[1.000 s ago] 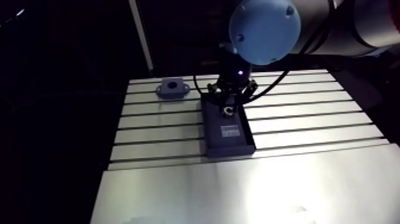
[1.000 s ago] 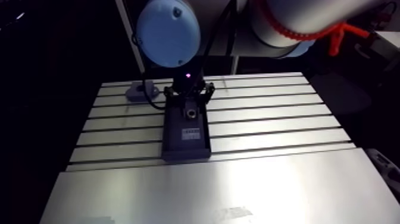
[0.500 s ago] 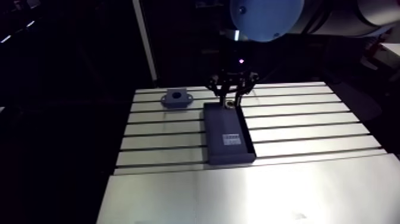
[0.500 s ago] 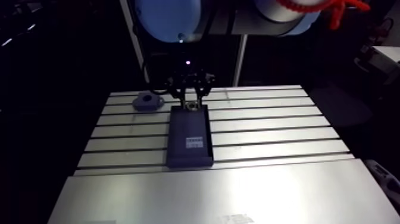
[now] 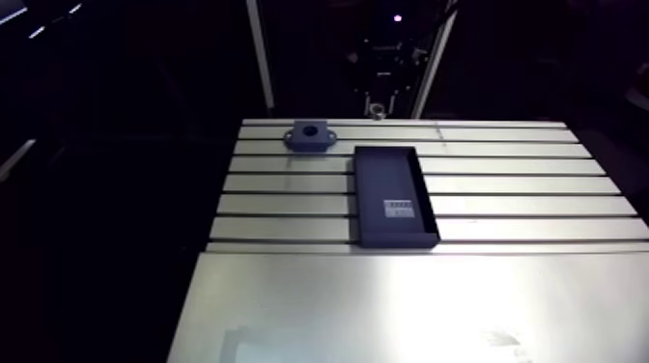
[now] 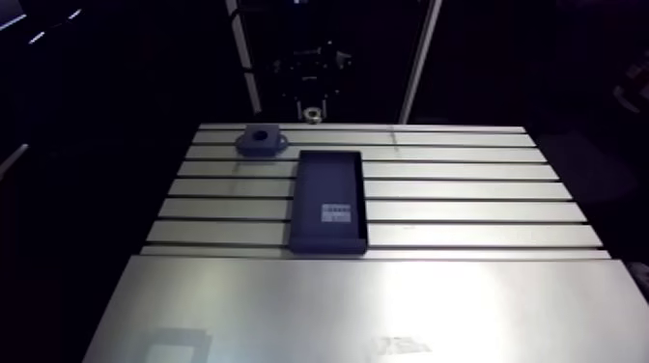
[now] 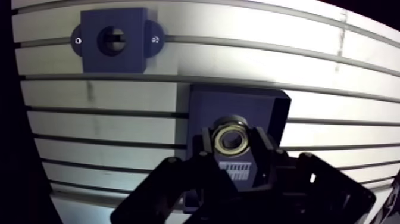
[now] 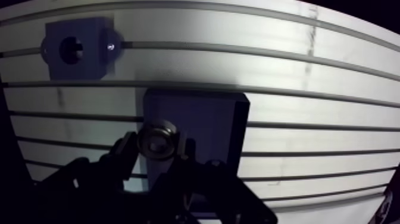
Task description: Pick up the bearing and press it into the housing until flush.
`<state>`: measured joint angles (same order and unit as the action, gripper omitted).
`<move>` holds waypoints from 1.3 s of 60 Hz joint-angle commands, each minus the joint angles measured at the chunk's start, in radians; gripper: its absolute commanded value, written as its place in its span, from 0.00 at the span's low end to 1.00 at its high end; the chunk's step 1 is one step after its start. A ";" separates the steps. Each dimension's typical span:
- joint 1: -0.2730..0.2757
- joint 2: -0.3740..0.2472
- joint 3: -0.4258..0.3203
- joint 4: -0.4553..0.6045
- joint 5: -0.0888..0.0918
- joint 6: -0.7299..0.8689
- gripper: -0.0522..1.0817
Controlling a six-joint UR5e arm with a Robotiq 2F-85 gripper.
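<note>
The pick looks done: the bearing (image 7: 231, 139) is clamped between the two fingers of the gripper (image 7: 233, 146), held clear of the dark tray (image 7: 262, 104) beneath it, with its bore facing the wrist camera. What is left is the carry to the housing (image 7: 113, 40), which stands on the slotted table (image 5: 502, 183) near the tray's far corner with its bore empty, then the alignment and the press until flush. In the arm view the gripper points down, raised well above the table near its far edge, higher than both tray and housing.
</note>
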<state>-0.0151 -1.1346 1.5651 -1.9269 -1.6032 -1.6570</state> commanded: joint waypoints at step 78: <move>0.161 0.239 -0.251 0.039 -0.010 0.044 0.57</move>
<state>0.1321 -0.9154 1.3269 -1.8861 -1.6139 -1.6131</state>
